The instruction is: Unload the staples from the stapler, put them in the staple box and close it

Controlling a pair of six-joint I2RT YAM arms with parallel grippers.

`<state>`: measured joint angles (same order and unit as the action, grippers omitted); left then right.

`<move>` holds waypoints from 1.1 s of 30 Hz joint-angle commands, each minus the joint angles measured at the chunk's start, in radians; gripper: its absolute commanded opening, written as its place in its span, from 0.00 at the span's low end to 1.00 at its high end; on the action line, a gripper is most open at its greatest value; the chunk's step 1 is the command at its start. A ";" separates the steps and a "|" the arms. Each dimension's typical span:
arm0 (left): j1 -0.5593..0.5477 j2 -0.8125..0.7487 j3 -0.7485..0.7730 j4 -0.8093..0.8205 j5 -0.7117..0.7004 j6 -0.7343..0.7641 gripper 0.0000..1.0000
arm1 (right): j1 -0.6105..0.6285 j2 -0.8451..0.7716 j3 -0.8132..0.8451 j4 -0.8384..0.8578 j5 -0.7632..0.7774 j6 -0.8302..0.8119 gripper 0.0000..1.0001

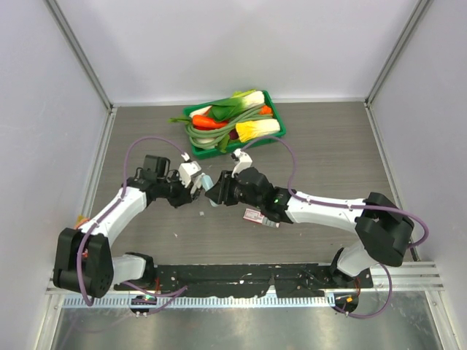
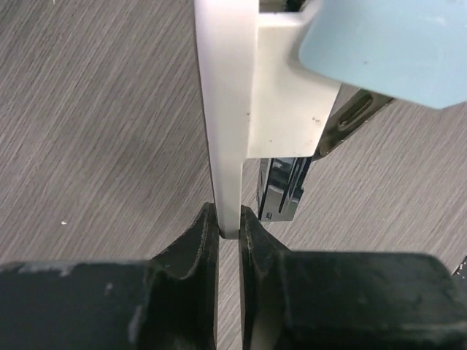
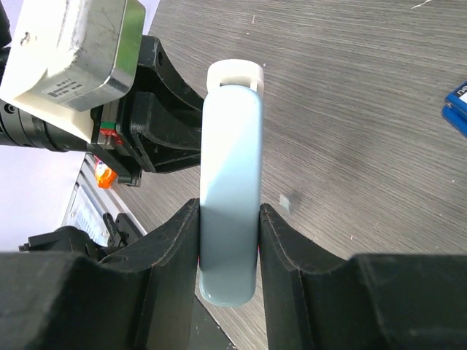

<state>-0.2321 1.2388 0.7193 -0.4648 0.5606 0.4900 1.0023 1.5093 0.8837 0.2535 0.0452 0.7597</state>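
**A:** Both arms meet nose to nose over the middle of the counter [image 1: 328, 160]. The pale teal-and-white thing [image 1: 211, 192] is bridged between them, on the near side of the green tray [image 1: 206, 152] of toy vegetables [image 1: 241, 109].

**B:** Right jaws first: they're clamped on either flank of the pale teal body [image 3: 231, 182], fingers [image 3: 171, 248] flat against it. Its rounded end faces the camera and a white tip pokes out at the far end.

**A:** And the left jaws are pressed nearly together, pinching the thin white plate [image 2: 226, 109] edge-on, right at its end. Fingers [image 2: 191, 251] are tight on both faces.

**B:** Look beside that plate: a silvery metal channel [image 2: 357, 113] and a black part [image 2: 281, 186] show under the teal cover. The whole piece hangs clear of the counter in both wrist views.

**A:** The stapler [image 3: 457, 109]? It's the teal-and-white piece held in both jaws. Something else is dark blue, just a corner at the right edge of the right wrist view, lying on the counter apart from both jaws. From above I can't pick it out.

**B:** A tiny grey bit [image 3: 284, 202] lies on the counter just right of the teal body, too small to tell what it is.

**A:** The small red-and-white box [image 1: 254, 215] sits on the counter, tucked against the right arm on the near side of its wrist.
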 commanded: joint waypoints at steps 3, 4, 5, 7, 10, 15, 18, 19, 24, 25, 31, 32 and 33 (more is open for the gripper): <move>-0.019 -0.013 0.002 0.118 -0.077 0.025 0.09 | -0.004 -0.060 0.011 0.043 -0.031 0.024 0.01; -0.026 -0.019 -0.003 0.129 -0.094 0.027 0.09 | -0.007 -0.064 0.011 0.033 -0.031 0.021 0.01; -0.041 -0.028 -0.012 0.141 -0.119 0.027 0.09 | -0.010 -0.067 0.011 0.015 -0.033 0.013 0.01; -0.061 -0.032 -0.020 0.169 -0.207 0.041 0.09 | -0.013 -0.084 0.009 -0.013 -0.031 -0.011 0.01; -0.073 -0.038 -0.023 0.166 -0.235 0.041 0.10 | -0.022 -0.106 -0.006 -0.042 -0.031 -0.030 0.01; -0.073 -0.016 0.109 -0.041 -0.072 -0.059 0.41 | -0.039 -0.058 0.082 -0.057 -0.056 -0.074 0.01; -0.072 -0.030 0.201 -0.132 0.022 -0.125 0.67 | -0.050 0.017 0.201 -0.094 -0.076 -0.126 0.01; -0.070 -0.057 0.215 -0.146 0.033 -0.131 0.72 | -0.051 0.034 0.230 -0.103 -0.076 -0.140 0.01; 0.012 -0.096 0.324 -0.244 0.117 -0.206 0.82 | -0.053 0.150 0.392 -0.187 -0.094 -0.215 0.01; 0.054 -0.099 0.338 -0.247 0.154 -0.226 0.84 | -0.054 0.170 0.411 -0.201 -0.096 -0.224 0.01; 0.569 0.028 0.534 -0.276 0.462 -0.407 1.00 | -0.007 0.333 0.526 -0.319 -0.058 -0.310 0.01; 0.597 0.075 0.546 -0.291 0.472 -0.409 1.00 | 0.008 0.359 0.564 -0.348 -0.050 -0.325 0.01; 0.620 0.097 0.554 -0.316 0.493 -0.416 1.00 | 0.022 0.403 0.589 -0.367 -0.022 -0.342 0.01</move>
<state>0.2817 1.2442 1.2060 -0.6872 0.8680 0.1699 0.9649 1.8233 1.3689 -0.0177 -0.0227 0.5095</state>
